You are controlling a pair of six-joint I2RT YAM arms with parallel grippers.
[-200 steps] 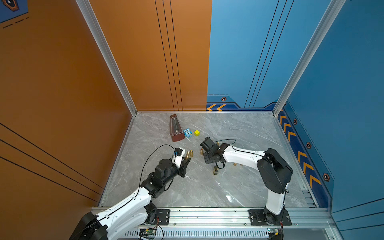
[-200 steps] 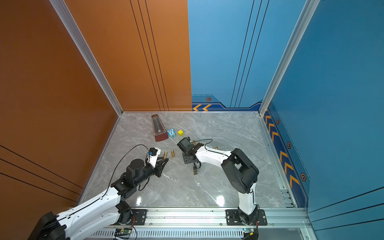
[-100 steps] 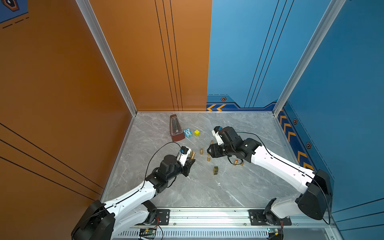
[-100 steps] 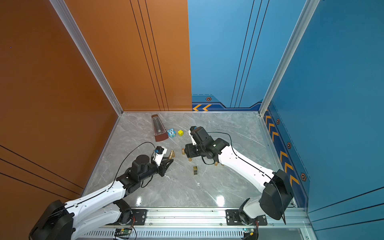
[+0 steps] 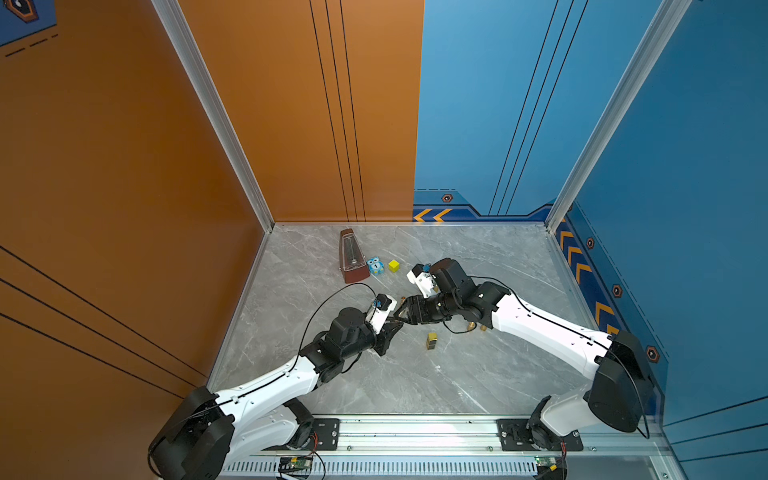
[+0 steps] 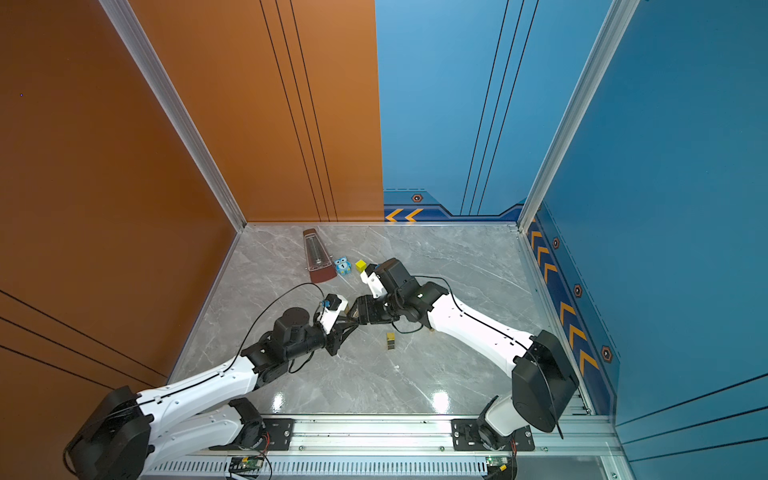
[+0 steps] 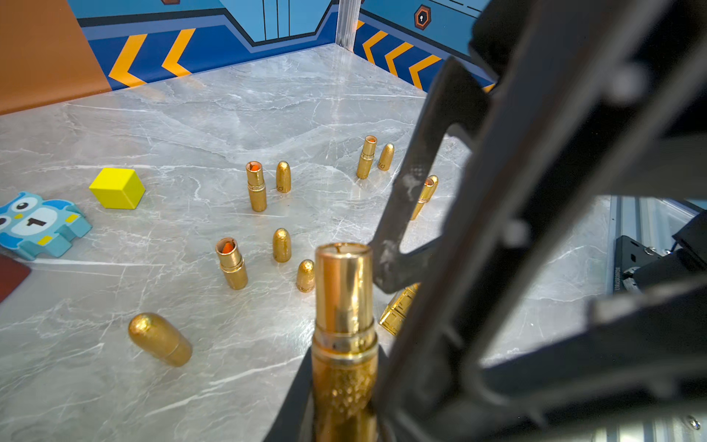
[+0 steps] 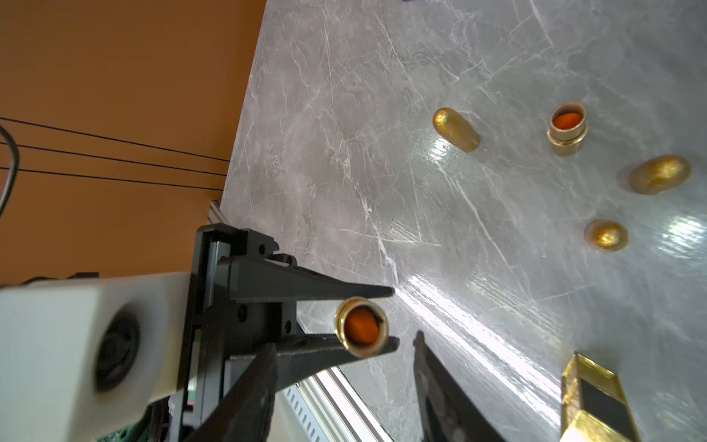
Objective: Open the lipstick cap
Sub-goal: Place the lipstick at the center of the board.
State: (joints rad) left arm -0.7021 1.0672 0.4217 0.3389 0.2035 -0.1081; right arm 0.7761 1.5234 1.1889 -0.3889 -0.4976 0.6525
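Observation:
In the left wrist view my left gripper is shut on the textured base of a gold lipstick. No cap is on it, and its open end shows orange inside. My right gripper is open with the tube's top between its fingertips. It faces that open end, and one finger is close beside the tube's top. In both top views the two grippers meet tip to tip over the middle of the table. A gold cap stands upright on the marble.
Several uncapped gold lipsticks and loose caps stand just beyond the grippers. A square gold lipstick lies nearby. A metronome, a blue owl block and a yellow cube sit toward the back. Walls enclose three sides.
The right arm has swung its gripper up and left until its tips meet the left gripper's lipstick. The left gripper stays shut on the tube and has shifted slightly.

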